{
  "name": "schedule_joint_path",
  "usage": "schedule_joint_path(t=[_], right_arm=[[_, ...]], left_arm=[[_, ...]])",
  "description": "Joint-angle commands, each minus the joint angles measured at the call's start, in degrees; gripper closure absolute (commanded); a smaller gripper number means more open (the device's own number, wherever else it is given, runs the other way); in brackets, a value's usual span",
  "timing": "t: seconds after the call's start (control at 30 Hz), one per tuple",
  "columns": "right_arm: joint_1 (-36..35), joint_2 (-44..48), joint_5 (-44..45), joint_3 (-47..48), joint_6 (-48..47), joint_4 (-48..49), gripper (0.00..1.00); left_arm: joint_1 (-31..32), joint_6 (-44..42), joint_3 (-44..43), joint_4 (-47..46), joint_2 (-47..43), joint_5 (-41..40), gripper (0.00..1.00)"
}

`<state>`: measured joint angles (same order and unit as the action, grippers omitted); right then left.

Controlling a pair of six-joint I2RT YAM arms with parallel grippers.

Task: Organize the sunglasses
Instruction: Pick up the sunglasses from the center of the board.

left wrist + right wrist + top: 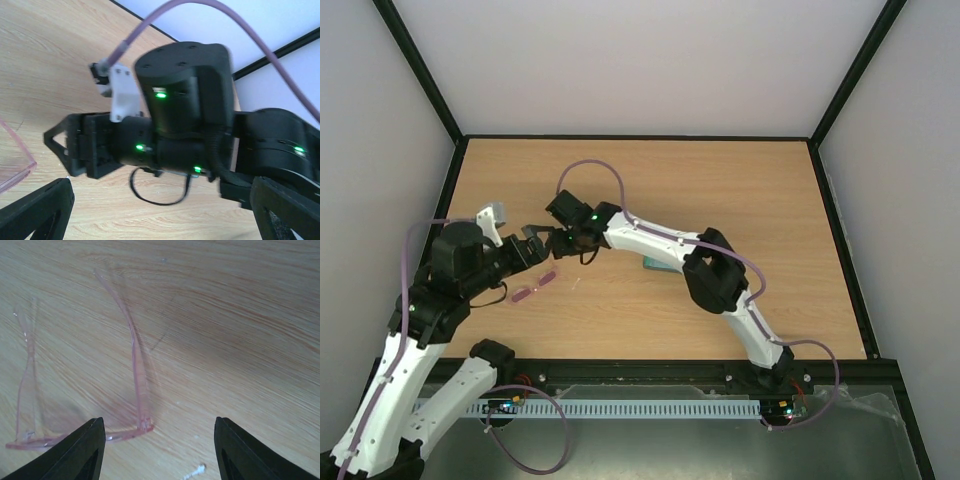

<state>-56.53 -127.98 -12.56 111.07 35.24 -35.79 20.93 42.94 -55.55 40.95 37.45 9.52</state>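
Basically both pincers are spread and empty: the right gripper (pixel 157 432) hangs low over the table (pixel 720 180), and the left gripper (pixel 160 202) faces it close by, probably lined up to fold or regrip. The sunglasses (pixel 534 287) lie on the wood between them, one hinge corner just beside a right finger. Thin clear-pink frame, arms unfolded, pinkish lenses.

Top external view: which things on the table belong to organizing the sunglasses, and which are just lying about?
Belongs to the job:
- thin-framed sunglasses with pinkish lenses, arms unfolded, lying on the wood

Just lying about:
- blue-grey flat item, mostly hidden under the right arm, too covered to identify
- tiny white scrap near the sunglasses
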Motion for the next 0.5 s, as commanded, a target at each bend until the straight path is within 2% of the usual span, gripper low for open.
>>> schedule_joint_path(t=[0.0, 0.47], right_arm=[[-0.16, -5.17, 3.66, 4.91, 0.53, -3.63, 0.39], [-1.75, -11.94, 4.55, 9.62, 0.35, -3.50, 0.40]], left_arm=[[-0.27, 0.68, -0.04, 1.86, -2.11, 3.41, 0.01], [-0.27, 0.03, 0.40, 2.71, -3.82, 5.58, 0.01]])
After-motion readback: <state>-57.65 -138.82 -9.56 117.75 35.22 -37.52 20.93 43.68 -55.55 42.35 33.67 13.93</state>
